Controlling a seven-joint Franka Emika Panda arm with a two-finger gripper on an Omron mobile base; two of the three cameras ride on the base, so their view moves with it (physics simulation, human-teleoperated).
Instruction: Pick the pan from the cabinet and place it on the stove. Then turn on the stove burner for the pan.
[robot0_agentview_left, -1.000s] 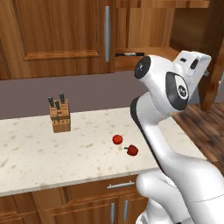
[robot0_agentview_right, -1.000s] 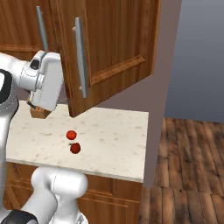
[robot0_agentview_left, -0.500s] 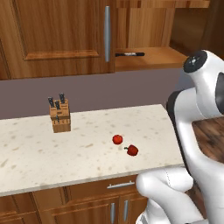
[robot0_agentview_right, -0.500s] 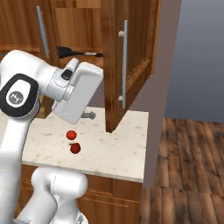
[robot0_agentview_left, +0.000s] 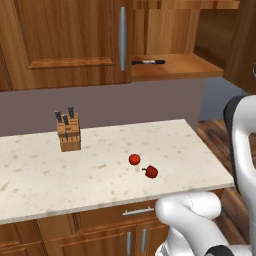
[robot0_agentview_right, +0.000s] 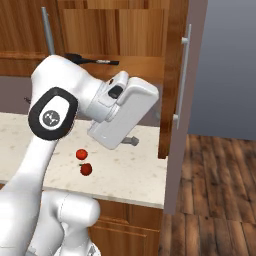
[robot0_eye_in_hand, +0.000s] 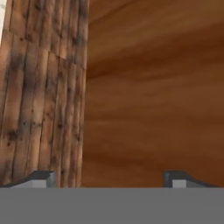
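We see the cabinet (robot0_agentview_left: 75, 45) with its right door (robot0_agentview_right: 177, 80) swung open, so the plain wooden shelf (robot0_agentview_left: 185, 67) inside is exposed. The pan (robot0_agentview_left: 148, 62) lies on that shelf near its left end, just right of the closed left door; from the left base view only its long thin black handle is plain, with the long axis running left to right along the shelf and the black tip pointing right. In the right base view the pan (robot0_agentview_right: 92, 60) shows the same way, its dark rounded part at the left behind the arm's shoulder and the handle reaching right toward the open door. Our claw (robot0_eye_in_hand: 109, 178) is empty, its two finger tips standing well apart at the bottom of the hand view, facing wooden panelling close up; we cannot tell which panel it is. In the right base view the hand hangs over the right end of the desk (robot0_agentview_right: 130, 172), below the shelf and just left of the open door. On the desk (robot0_agentview_left: 100, 170) stand a wooden knife block (robot0_agentview_left: 68, 131) toward the back left and two small red fruits (robot0_agentview_left: 143, 166) near each other toward the front.
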